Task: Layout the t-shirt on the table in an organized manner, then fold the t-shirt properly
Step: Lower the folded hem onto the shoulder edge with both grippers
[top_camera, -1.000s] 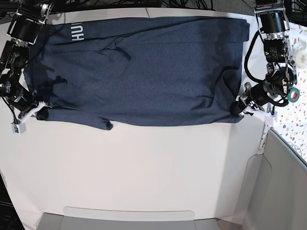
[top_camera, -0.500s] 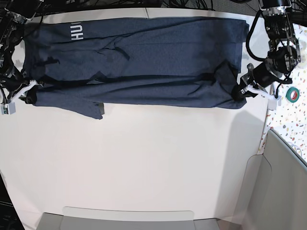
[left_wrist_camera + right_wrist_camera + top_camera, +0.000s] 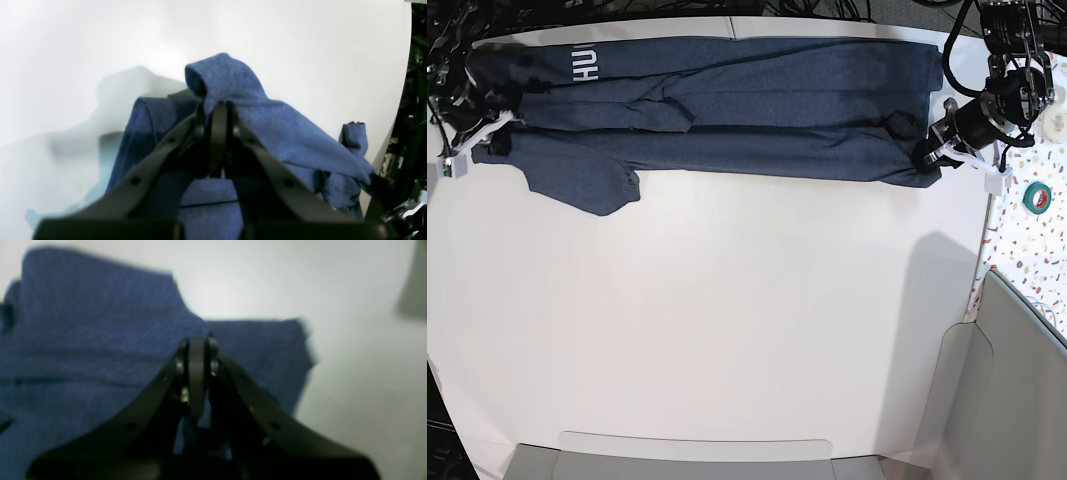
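I see the t-shirt (image 3: pixel 727 110) stretched as a long, narrow band along the far edge of the bench (image 3: pixel 727 330), folded over on itself lengthwise, with the white letters "HU" showing near its end on my right arm's side and one sleeve (image 3: pixel 592 185) hanging toward the near side. My left pincer (image 3: pixel 930 153) is clamped on the shirt's opposite end, a fold of blue cloth bunched between its closed fingers (image 3: pixel 213 133). My right pincer (image 3: pixel 489 128) grips the lettered end the same way, jaws pressed together on the fabric. Beyond the bench on my left arm's side, a green tape roll (image 3: pixel 1036 197) lies on a speckled strip (image 3: pixel 1027 250).
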`<state>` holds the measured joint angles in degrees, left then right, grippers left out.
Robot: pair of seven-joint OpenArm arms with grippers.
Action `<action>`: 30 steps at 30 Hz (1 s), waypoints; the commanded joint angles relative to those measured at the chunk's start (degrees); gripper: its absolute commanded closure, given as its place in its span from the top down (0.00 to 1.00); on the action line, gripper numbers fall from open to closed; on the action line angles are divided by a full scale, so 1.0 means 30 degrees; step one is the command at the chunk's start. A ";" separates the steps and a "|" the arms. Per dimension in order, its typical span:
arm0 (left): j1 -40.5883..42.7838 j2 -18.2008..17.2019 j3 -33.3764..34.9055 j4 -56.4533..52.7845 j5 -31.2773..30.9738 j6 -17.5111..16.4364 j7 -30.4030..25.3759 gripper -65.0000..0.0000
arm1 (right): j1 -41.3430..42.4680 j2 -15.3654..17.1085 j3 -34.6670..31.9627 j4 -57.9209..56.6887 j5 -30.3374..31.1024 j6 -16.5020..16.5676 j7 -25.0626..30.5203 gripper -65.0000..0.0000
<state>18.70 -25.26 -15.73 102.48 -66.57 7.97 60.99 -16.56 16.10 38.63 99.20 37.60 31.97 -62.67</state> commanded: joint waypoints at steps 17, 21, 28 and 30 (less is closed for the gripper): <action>-0.0123 -0.0329 -0.0194 0.0142 -0.0127 0.0084 0.1809 0.00 | -0.0327 0.0041 0.0090 0.0121 -0.0007 0.0114 0.0393 0.00; 0.0375 -0.0329 -0.0223 0.0142 -0.0127 0.0084 0.1809 0.00 | -0.0327 0.0041 0.0090 0.0121 -0.0007 0.0085 0.0393 0.00; 0.1401 -0.0182 -0.0252 0.0259 -0.0185 0.0055 0.1603 0.00 | -0.0327 0.0070 0.0119 0.0121 -0.0007 0.0085 0.0393 0.00; 0.1518 -0.0153 -0.0252 0.0259 -0.0185 0.0055 0.1603 0.00 | -0.0327 0.0070 0.0119 0.0062 -0.0007 0.0085 0.0393 0.00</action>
<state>23.31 -24.93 -15.84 102.32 -66.37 8.16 65.84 -17.56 15.25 38.50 98.70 37.23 31.94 -62.54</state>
